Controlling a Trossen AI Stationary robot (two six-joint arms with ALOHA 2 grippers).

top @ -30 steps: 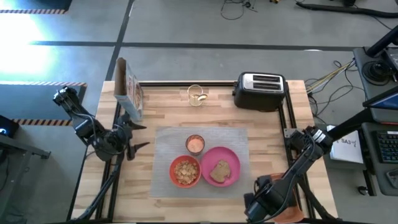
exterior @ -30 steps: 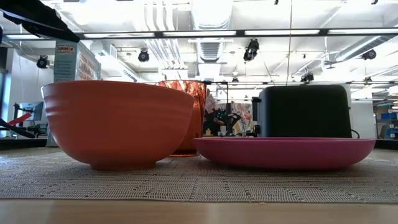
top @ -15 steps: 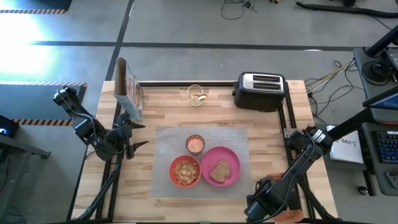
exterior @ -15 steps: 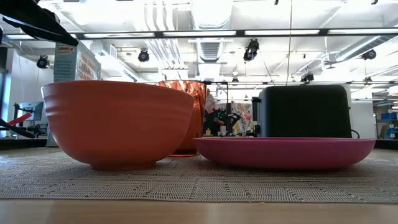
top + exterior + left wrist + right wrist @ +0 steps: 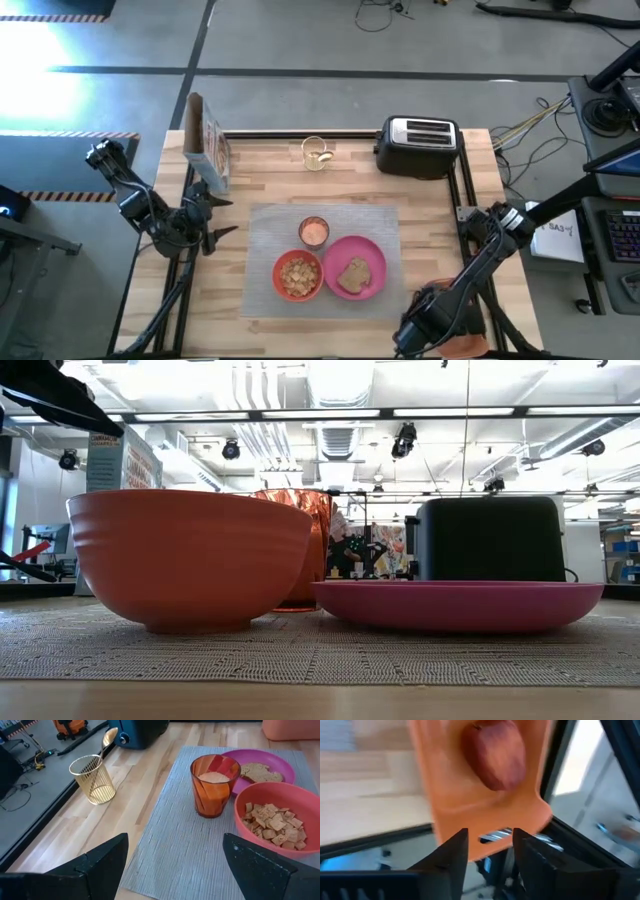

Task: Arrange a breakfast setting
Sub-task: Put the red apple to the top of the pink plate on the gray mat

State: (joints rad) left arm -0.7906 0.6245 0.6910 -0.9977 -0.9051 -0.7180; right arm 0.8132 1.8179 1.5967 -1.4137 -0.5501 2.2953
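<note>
Right wrist view: red apple [image 5: 495, 755], dull and smooth, sits on the orange tray [image 5: 470, 815] at the table's near right corner; right gripper [image 5: 490, 845] hovers there, fingers apart, empty.

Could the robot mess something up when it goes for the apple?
Maybe. The apple lies on an orange tray near the table's edge, so a clumsy grab by the right gripper might roll it off. Bringing it over, the arm could bump the full cup or cereal bowl sitting close together on the mat.
</note>
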